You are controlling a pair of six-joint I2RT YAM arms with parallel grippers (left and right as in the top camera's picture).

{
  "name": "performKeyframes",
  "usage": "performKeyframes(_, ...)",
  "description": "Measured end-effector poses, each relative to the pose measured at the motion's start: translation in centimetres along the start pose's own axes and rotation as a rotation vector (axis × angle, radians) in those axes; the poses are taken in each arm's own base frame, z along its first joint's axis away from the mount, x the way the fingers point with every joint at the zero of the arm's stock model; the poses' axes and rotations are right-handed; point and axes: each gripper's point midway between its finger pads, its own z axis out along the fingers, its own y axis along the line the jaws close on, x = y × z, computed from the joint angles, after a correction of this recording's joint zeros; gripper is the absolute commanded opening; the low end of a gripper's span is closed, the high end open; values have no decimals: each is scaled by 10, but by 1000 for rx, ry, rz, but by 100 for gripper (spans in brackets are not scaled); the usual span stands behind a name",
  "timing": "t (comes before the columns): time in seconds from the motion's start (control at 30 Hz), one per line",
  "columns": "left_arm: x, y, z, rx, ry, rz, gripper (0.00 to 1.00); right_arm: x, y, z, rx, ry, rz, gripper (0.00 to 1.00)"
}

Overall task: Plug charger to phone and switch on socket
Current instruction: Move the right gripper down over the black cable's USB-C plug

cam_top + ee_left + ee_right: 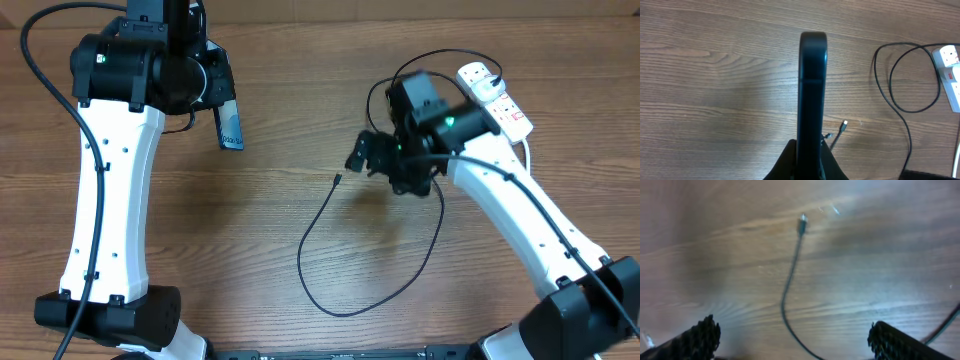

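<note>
Two grippers show on my feed. I see the left gripper (220, 100) clamped on the phone, and the right gripper (800, 341) hanging over the wood with its fingers spread wide and nothing between them. One wooden table (250, 230) carries everything. One socket (495, 100), a white strip, lies at the far right, just beyond the right arm. One phone (230, 128), its screen light blue, stands edge-on out of the left fingers, well apart from the cable. One charger (300, 262) loops black across the middle of the table. I count one connector tip (337, 180), bare on the wood near the right gripper.
</note>
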Motion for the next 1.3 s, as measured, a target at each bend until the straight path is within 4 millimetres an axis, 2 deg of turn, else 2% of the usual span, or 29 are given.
performKeyframes(0.1, -1, 0, 0, 0, -2, 0, 4, -19, 17, -19, 5, -37, -40, 96)
performKeyframes(0.17, -1, 0, 0, 1, -3, 0, 4, -28, 21, -18, 18, -46, -48, 96)
performKeyframes(0.33, 0, 0, 0, 0, -1, 0, 4, -40, 13, 26, 81, 4, 2, 94)
performKeyframes(0.43, 1, 0, 0, -2, 2, 0, 4, -44, 16, 48, 92, 14, 17, 91)
performKeyframes(0.57, 1, 0, 0, -2, 3, 0, 4, -41, 25, 61, 102, 5, 33, 74)
performKeyframes(0.77, 1, 0, 0, -2, 4, 0, 4, -36, 24, 76, 181, -35, 92, 63)
performKeyframes(0.8, 1, 0, 0, -2, 4, 0, 4, -36, 23, 80, 198, -40, 100, 58)
performKeyframes(1.03, 1, 0, 0, -2, 4, 0, 4, -36, 7, 109, 287, -29, 148, 52)
performKeyframes(1.3, 1, 0, 0, -2, 4, 0, 4, -21, 0, 134, 346, 31, 143, 51)
